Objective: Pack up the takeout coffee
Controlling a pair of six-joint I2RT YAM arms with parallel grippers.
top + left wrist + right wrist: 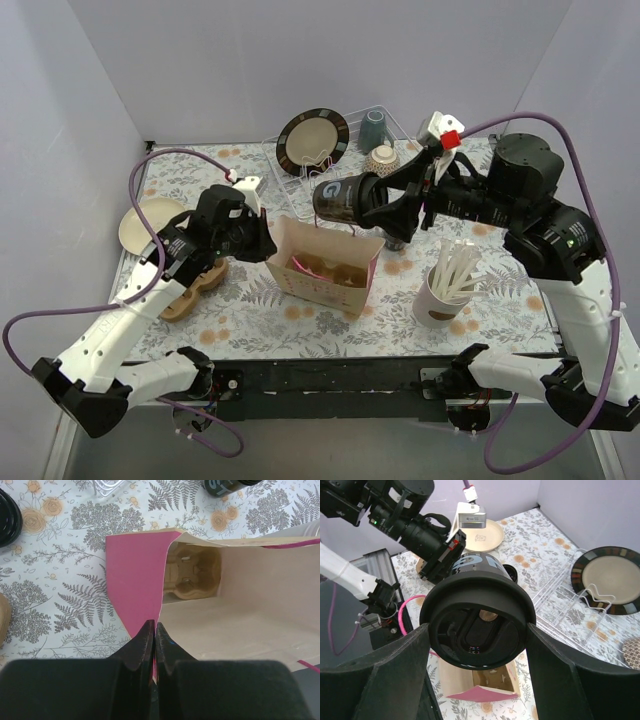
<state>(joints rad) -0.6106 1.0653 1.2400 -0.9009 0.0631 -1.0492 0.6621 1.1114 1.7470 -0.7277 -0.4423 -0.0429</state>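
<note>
The lidded black paper cup (475, 625), gripped sideways by the right pincer (365, 203), could easily get snagged on the rim of the pink-and-tan paper bag (135, 575) that's pinched by the closed left pincer (155, 630).

The tan paper bag (318, 290) has a magenta side panel and a pale beige inside, with a brownish moulded tray (192, 575) at its bottom. By the bag's far rim, the black paper cup with a black plastic lid (340, 200) bears white lettering. The surface (270, 325) under the bag is white cloth printed with grey ferns and orange-yellow flowers. Behind the bag are a dark-rimmed round plate with a cream centre (312, 140) and a grey-blue ceramic mug (372, 130).
</note>
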